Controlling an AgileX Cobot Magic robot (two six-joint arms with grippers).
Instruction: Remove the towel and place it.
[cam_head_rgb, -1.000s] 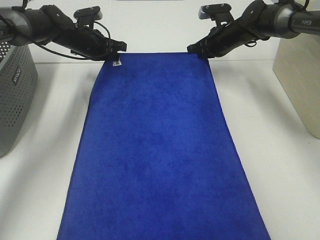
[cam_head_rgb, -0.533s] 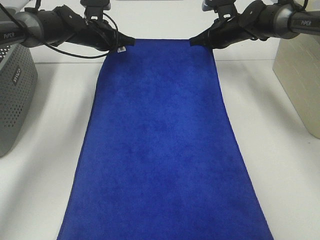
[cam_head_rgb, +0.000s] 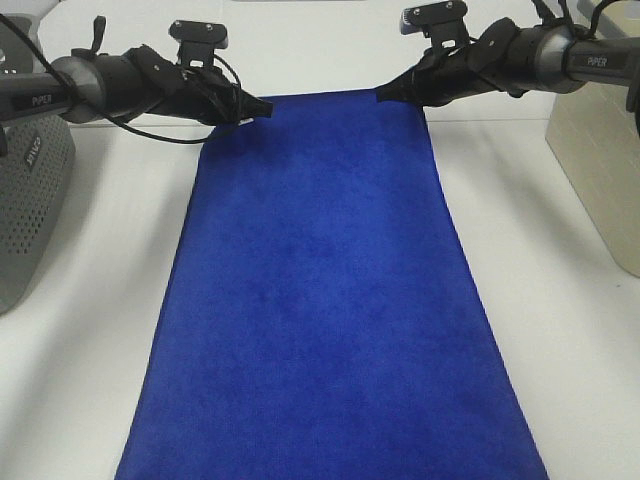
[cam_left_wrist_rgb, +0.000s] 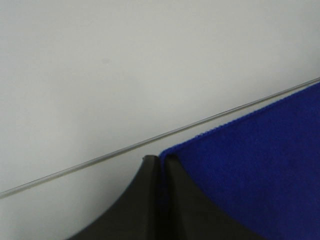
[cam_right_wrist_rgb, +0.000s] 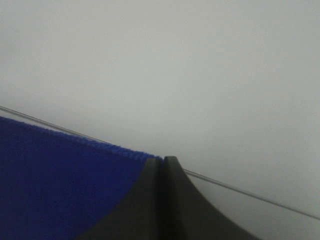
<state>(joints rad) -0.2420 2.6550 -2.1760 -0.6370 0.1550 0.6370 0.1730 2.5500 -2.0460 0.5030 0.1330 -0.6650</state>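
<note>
Both grippers clamped on the towel (cam_head_rgb: 325, 300): left gripper (cam_head_rgb: 262, 107) pinches its far left corner, right gripper (cam_head_rgb: 383, 94) its far right corner. Towel is stretched flat between them, running down the table (cam_head_rgb: 90, 350), grey basket (cam_head_rgb: 25, 200) left of it.

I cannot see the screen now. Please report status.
Left claw and right claw shut on towel corners. Towel stretched flat. Nothing in the way.
</note>
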